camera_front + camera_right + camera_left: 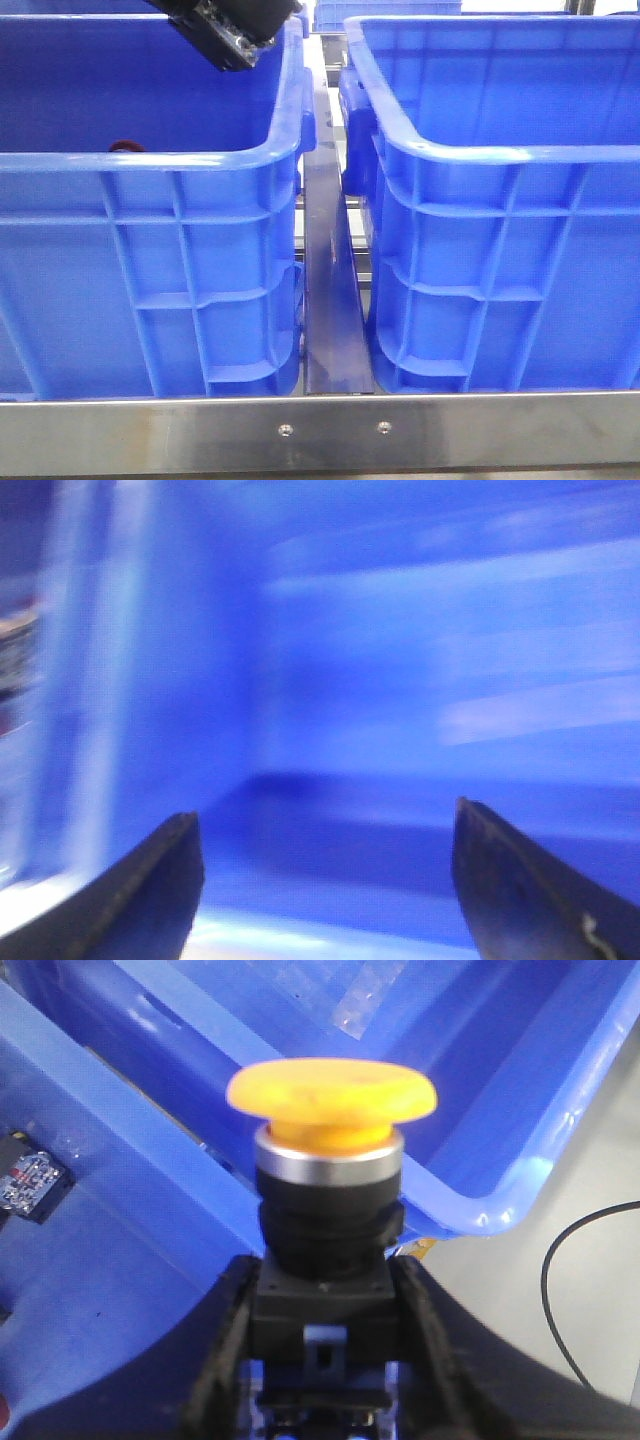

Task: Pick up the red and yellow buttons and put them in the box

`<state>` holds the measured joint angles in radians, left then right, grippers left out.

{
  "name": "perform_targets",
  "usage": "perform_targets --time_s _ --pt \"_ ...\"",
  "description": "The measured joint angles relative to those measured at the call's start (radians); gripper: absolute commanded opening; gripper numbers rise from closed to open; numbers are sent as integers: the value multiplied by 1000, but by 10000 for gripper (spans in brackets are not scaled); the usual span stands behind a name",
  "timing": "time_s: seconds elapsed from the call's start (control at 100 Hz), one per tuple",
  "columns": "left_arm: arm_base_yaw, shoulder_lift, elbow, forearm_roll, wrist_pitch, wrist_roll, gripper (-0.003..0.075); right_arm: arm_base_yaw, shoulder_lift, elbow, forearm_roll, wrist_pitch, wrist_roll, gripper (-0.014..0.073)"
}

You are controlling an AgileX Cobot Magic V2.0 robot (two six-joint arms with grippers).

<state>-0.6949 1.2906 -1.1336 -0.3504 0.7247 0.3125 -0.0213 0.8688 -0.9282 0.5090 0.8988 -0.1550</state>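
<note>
My left gripper (pixel 325 1345) is shut on the black body of the yellow button (pixel 330 1095), whose orange-yellow cap points away from the wrist. It holds the button in the air over blue crate walls and a rim (pixel 500 1200). In the front view only part of my left arm (pixel 225 30) shows, above the left blue crate (pixel 150 260). A dark red rounded thing (pixel 125 147), perhaps the red button, peeks over that crate's near rim. My right gripper (pixel 320 880) is open and empty above a blue crate (pixel 400 680); that view is blurred.
The right blue crate (pixel 500 260) stands beside the left one, with a narrow dark gap (pixel 330 300) between them. A metal rail (pixel 320 435) runs along the front. A small circuit-like part (pixel 30 1180) lies on a blue surface. A black cable (pixel 560 1290) lies on the grey floor.
</note>
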Motion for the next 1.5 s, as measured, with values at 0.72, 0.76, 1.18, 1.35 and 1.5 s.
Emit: perform_targets --time_s 0.72,0.76,1.18,1.35,1.5 --pt "-2 0 0 0 0 0 -20 408 413 -316 274 14 -55 545" --pt "-2 0 0 0 0 0 -20 421 430 -325 280 9 -55 545" --pt "-2 0 0 0 0 0 -20 490 552 -360 292 -37 -56 370" --pt "-2 0 0 0 0 0 -15 490 557 -360 290 -41 -57 164" --pt "-2 0 0 0 -2 4 159 490 557 -360 290 -44 -57 163"
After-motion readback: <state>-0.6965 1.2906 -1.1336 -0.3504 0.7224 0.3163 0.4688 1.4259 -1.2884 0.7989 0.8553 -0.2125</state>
